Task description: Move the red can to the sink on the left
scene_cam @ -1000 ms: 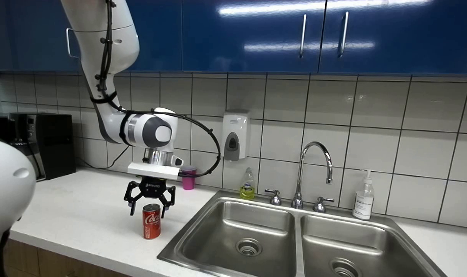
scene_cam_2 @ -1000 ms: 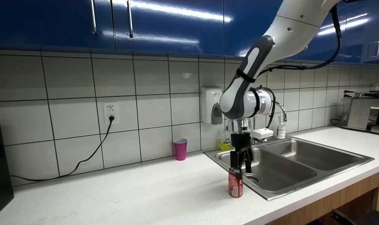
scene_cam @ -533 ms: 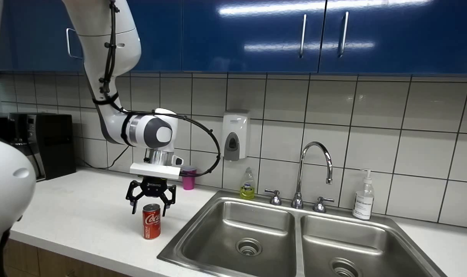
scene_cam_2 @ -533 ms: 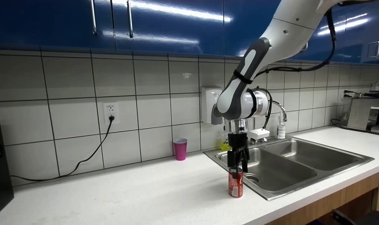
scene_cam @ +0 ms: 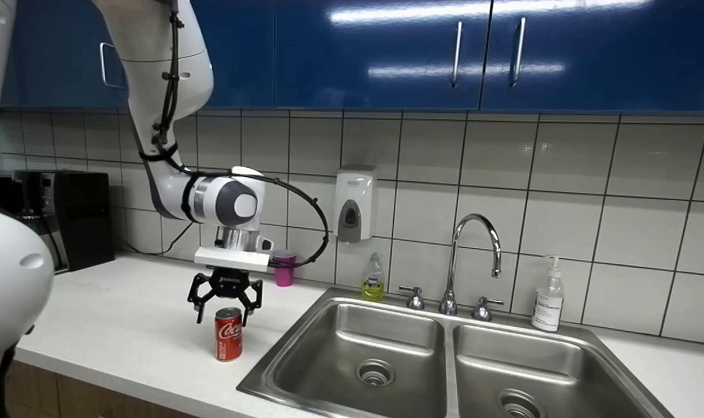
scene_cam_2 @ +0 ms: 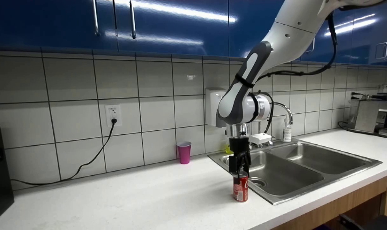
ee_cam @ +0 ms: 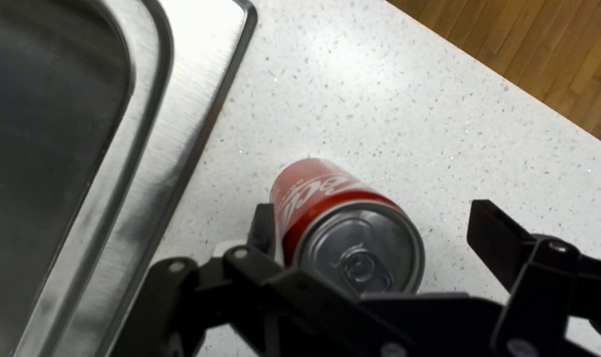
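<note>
Jaws: parted, grasping nothing; one side sits close beside the red can (ee_cam: 359, 243), contact unclear. The can stands upright on the surface (scene_cam: 125, 325), the sink (scene_cam: 449, 360) just beside it. Step: apparently pre-grasp alignment. Next: centre over the can, lower, clamp.

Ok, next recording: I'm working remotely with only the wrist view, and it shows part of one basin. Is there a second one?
Observer: Yes, in both exterior views the sink has a second basin; the first basin lies between it and the red can.
Operator: Does anything stand at the sink's back edge, behind the first basin?
Observer: Yes, a bottle of yellow liquid stands there.
Operator: And is there anything on the counter by the wall?
Observer: Yes, a pink cup stands there, seen in both exterior views.
</note>
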You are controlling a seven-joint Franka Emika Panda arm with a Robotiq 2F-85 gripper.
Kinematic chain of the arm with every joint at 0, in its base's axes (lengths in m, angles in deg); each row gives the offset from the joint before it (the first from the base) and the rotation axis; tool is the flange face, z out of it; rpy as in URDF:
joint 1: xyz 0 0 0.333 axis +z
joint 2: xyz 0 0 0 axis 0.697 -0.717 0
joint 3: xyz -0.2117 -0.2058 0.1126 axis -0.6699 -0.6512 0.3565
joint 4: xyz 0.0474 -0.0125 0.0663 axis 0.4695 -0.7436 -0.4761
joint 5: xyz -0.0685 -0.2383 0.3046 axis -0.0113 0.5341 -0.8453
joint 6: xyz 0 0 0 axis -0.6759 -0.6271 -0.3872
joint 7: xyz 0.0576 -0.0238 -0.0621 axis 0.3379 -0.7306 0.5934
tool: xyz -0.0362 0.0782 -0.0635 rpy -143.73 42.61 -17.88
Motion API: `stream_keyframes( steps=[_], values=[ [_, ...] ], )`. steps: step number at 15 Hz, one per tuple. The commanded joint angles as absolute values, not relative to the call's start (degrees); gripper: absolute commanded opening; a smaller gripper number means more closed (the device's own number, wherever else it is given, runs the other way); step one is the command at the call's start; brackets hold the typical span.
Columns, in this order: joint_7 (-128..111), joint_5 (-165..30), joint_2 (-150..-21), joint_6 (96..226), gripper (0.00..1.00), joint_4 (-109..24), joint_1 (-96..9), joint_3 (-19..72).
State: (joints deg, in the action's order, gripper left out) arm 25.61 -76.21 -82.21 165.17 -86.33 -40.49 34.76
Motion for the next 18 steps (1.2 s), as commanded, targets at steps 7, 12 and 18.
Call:
stream_keyframes(
  steps=[7, 12, 18],
  values=[
    [26.98, -76.46, -83.69, 166.04, 1.0, -84.79, -42.55, 36.42],
    [27.1, -76.9, -84.17, 166.16, 0.58, -84.39, -42.88, 36.49],
    [26.74, -77.0, -84.47, 166.34, 0.4, -83.97, -43.4, 36.52]
  ],
)
